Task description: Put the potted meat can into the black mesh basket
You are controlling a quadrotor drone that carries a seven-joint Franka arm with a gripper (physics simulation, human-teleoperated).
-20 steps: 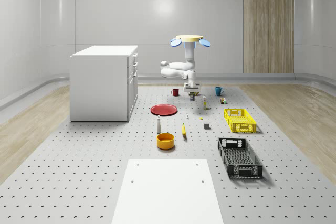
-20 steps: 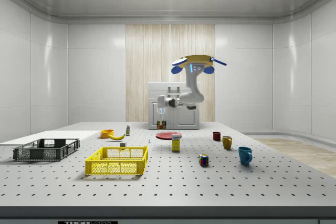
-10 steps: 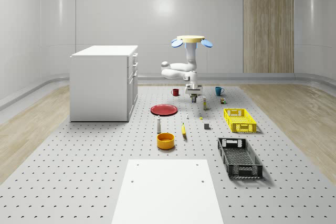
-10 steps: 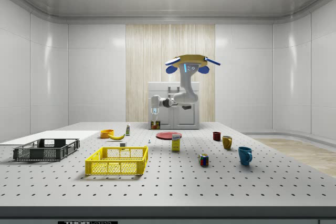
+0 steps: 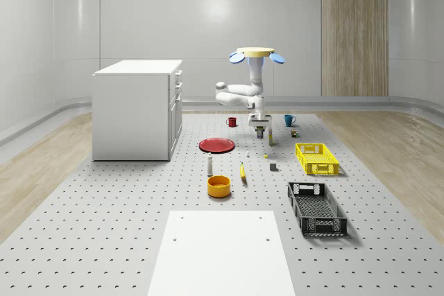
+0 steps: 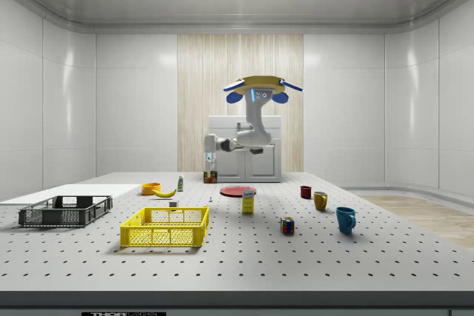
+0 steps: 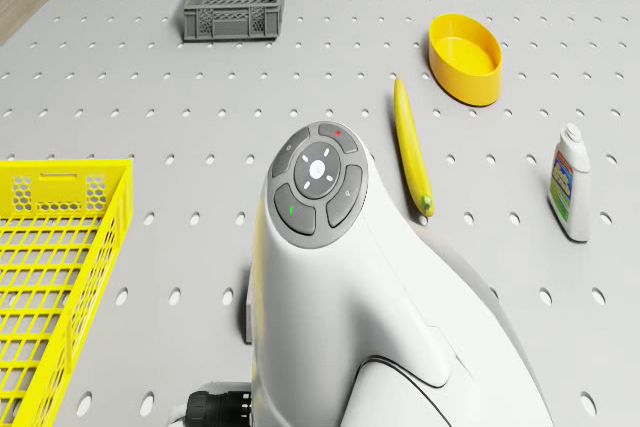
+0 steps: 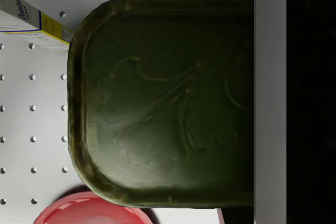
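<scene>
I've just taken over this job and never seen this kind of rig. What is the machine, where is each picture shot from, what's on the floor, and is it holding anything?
The machine is a flying drone with a white arm hanging under it that ends in jaws. It hovers above the pegboard floor, near the red plate.

Two pictures come from fixed cameras: one looks down the whole room, one looks from the side. A third looks down from the drone past its arm. The fourth looks along the gripper, which is shut on the can, held clear of the floor.

Lying about: the black basket, a yellow basket, a yellow bowl, a banana, a bottle, mugs and a cabinet.
</scene>
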